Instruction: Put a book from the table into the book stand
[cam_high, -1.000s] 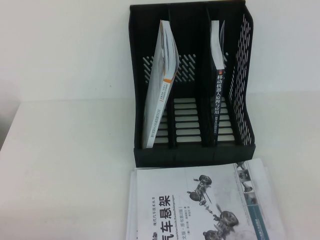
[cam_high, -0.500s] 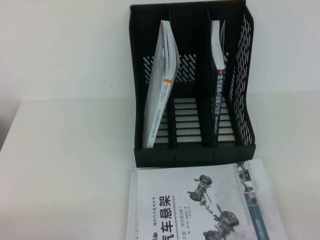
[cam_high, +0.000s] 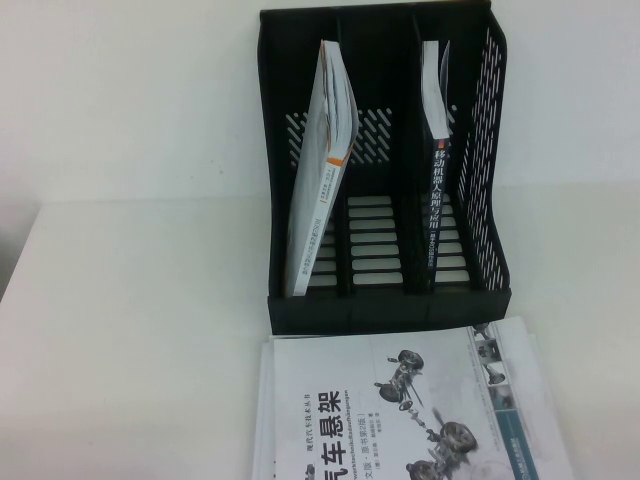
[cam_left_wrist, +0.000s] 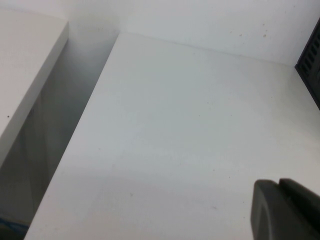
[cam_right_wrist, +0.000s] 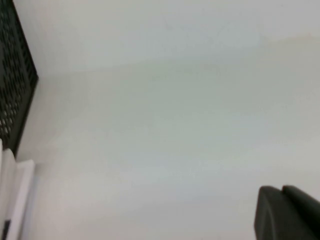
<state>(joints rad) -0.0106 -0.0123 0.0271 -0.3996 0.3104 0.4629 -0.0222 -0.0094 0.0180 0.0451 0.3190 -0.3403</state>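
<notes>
The book (cam_high: 434, 215) stands upright, spine outward, in the right-hand compartment of the book stand (cam_high: 390, 305). It stands by the divider, with a gap to the perforated side wall, so the placing looks done. A white book with an orange-marked spine (cam_high: 322, 190) leans in the left compartment, its top tipped toward the middle because the slot is wider than the book. The middle compartment holds nothing. A white book with a car-suspension drawing (cam_high: 400, 410) lies flat on the surface (cam_high: 140, 330), just in front of the stand. Neither arm shows in the high view. The left pincer (cam_left_wrist: 287, 210) hangs over bare surface to the stand's left and the right pincer (cam_right_wrist: 285, 212) over bare surface to its right. Only a dark corner of each is visible, but both are shut, and nothing shows in their hold.
</notes>
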